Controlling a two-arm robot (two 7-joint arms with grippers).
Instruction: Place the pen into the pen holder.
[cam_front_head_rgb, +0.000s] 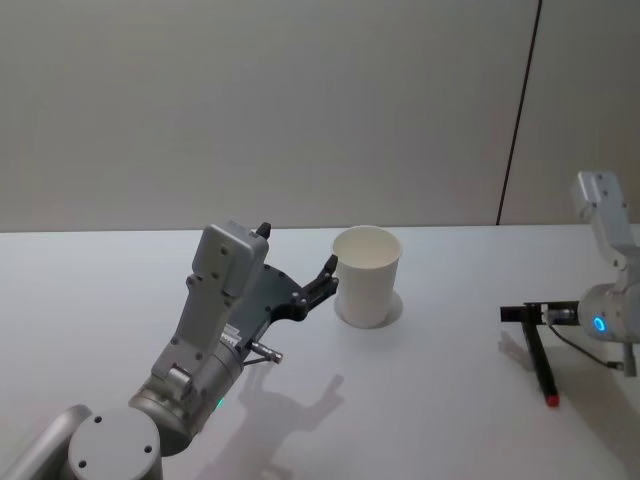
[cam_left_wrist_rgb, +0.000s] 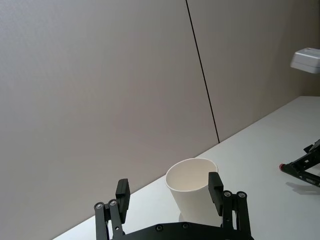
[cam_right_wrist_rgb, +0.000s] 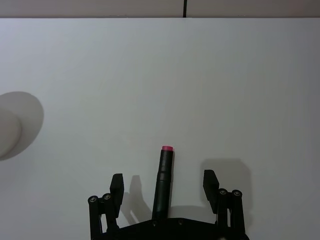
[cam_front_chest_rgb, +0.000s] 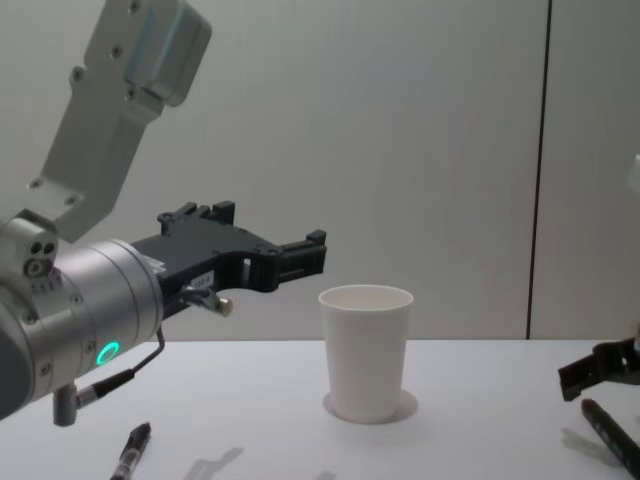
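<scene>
Right tool, spread apart, straddles the pen lying on the bench well right of the cup. Off-centre closing could roll it away; left tool, also apart beside the cup, could tip it.

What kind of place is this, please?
Probably a robot test room: a white table, plain grey wall panels, and a paper cup and pen set out.

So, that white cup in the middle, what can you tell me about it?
The pen holder is a plain white cup, paper by its look, tapered, wider at its rolled rim. It stands upright on the white table and looks empty. Nothing seems to touch it; the open left gripper hovers beside it, on the robot's left.
</scene>
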